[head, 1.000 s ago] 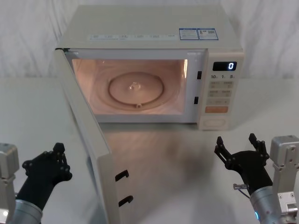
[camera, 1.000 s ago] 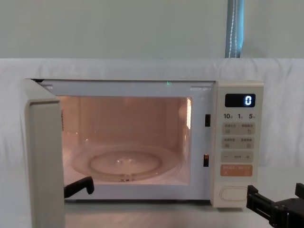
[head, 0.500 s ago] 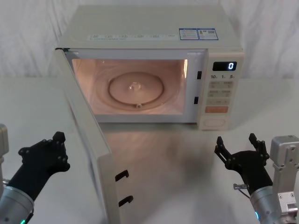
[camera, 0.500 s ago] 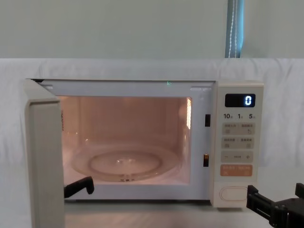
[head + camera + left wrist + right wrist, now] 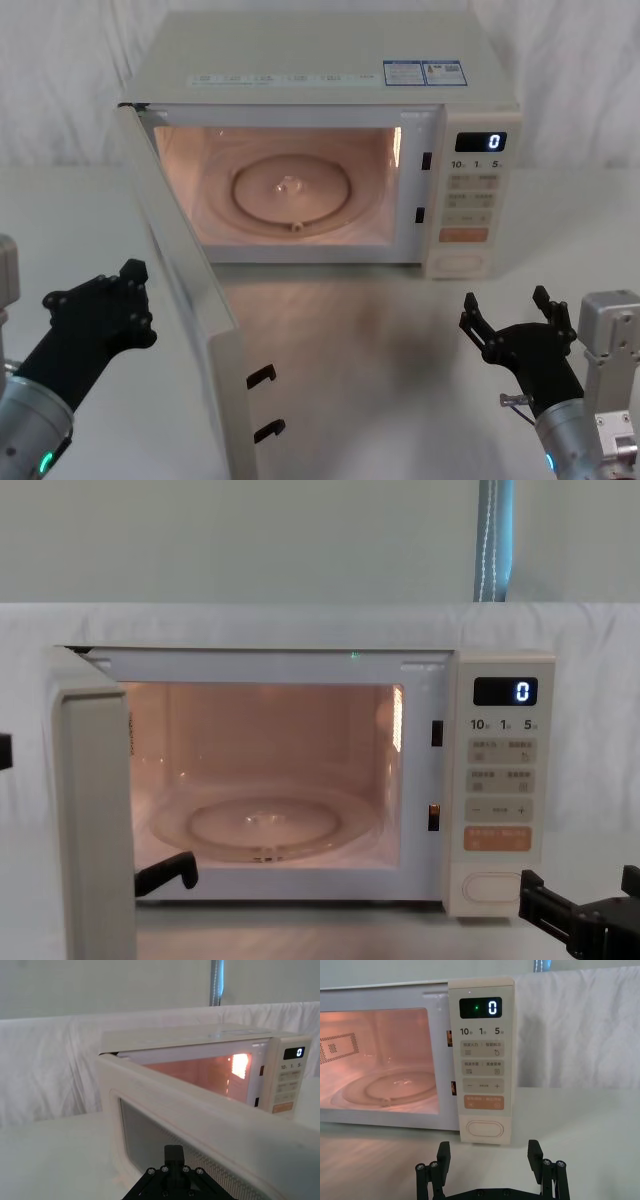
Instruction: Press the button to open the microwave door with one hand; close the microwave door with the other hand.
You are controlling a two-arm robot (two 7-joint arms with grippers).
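Note:
The cream microwave door [image 5: 190, 300] stands wide open, swung out on its left hinge toward me, with the lit cavity behind it. My left gripper [image 5: 128, 275] is shut and hovers just left of the door's outer face. In the left wrist view its fingertips [image 5: 173, 1152] point at the door's dark window [image 5: 150, 1135] from close by. My right gripper [image 5: 505, 305] is open, low on the table in front of the keypad strip. The plain cream button [image 5: 484, 1128] lies straight ahead of the right gripper [image 5: 490, 1152], a short gap away and untouched.
The microwave [image 5: 320, 60] sits at the back of a white cloth-covered table [image 5: 380, 360]. Two black latch hooks [image 5: 262, 376] stick out of the door's free edge. The display [image 5: 480, 1008] reads 0. An orange key [image 5: 484, 1102] sits above the button.
My left gripper has moved forward and to the right, closer to the door's outer face. The door and the right gripper have stayed where they were.

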